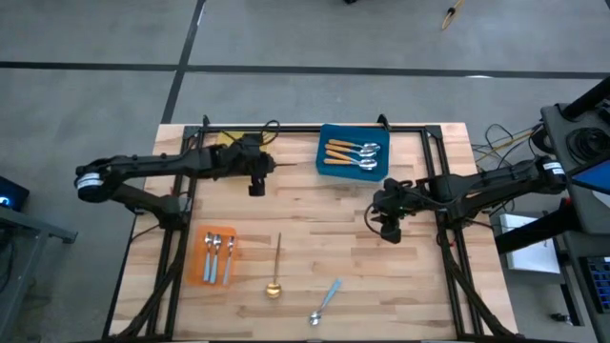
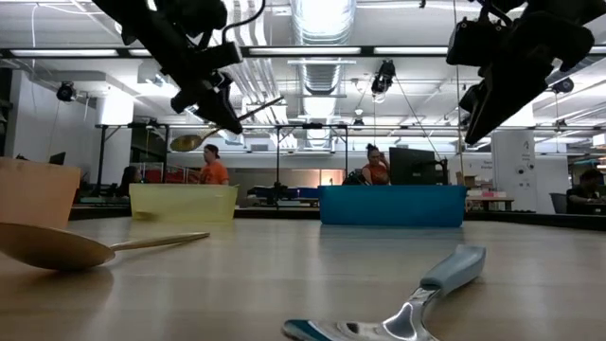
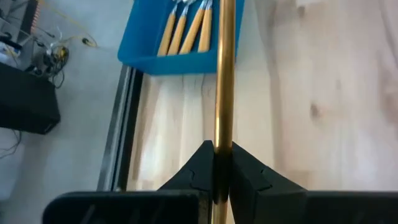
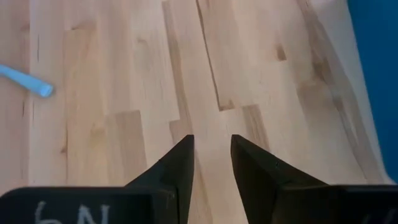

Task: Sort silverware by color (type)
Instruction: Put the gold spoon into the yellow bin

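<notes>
Left gripper (image 1: 270, 166) hangs above the table's far-left part, just beside the yellow tray (image 1: 229, 139), jaws clamped on the thin handle of a gold spoon (image 3: 224, 74) (its bowl shows raised in the low view). Right gripper (image 4: 211, 155) is over bare wood near the blue tray (image 1: 355, 152), jaws a little apart with nothing between them. Four orange-handled spoons (image 1: 351, 153) lie in the blue tray, three light-blue-handled spoons (image 1: 219, 255) in the orange tray (image 1: 202, 274), while a second gold spoon (image 1: 275, 269) and a loose light-blue-handled spoon (image 1: 325, 302) rest on the table's near edge.
</notes>
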Available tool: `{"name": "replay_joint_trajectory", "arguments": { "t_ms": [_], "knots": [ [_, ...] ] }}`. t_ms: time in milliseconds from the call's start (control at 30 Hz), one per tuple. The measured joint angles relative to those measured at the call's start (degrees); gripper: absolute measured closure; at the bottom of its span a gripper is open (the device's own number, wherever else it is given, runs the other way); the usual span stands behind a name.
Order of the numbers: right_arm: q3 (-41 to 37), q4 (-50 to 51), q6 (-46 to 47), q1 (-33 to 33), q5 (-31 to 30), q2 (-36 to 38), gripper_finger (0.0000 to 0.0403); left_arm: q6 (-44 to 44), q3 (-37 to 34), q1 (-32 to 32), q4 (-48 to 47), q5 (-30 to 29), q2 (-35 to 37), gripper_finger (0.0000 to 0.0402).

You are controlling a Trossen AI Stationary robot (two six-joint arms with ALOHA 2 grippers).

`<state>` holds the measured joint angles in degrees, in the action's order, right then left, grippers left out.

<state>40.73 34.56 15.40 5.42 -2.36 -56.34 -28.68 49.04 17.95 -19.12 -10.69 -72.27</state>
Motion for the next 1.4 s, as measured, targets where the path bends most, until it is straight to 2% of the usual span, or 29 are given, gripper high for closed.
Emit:
{"name": "replay_joint_trajectory", "arguments": {
  "t_ms": [333,500,667,1000,1400],
  "knots": [
    [-0.28,-2.53,0.93,-0.03,-0.16,0.02,0.0327,-10.12,0.02,10.46,-4.55,5.82,0.00,0.0392],
    [-0.28,-4.03,0.43,-0.03,-0.21,0.02,0.0331,-13.53,0.00,17.42,-4.32,13.17,0.00,0.0392],
    [-0.28,-4.03,0.52,-0.03,-0.62,0.02,0.0326,-10.64,0.00,25.48,-2.29,20.44,-0.04,0.0392],
    [-0.28,-6.54,0.48,-0.03,-0.65,0.02,0.0334,-6.37,-0.03,35.80,-0.07,22.35,-4.57,0.0392],
    [-0.28,-6.59,0.48,-0.03,-0.67,0.02,0.0335,-6.52,-0.09,37.01,1.65,22.40,-11.85,0.0392]
  ]
}}
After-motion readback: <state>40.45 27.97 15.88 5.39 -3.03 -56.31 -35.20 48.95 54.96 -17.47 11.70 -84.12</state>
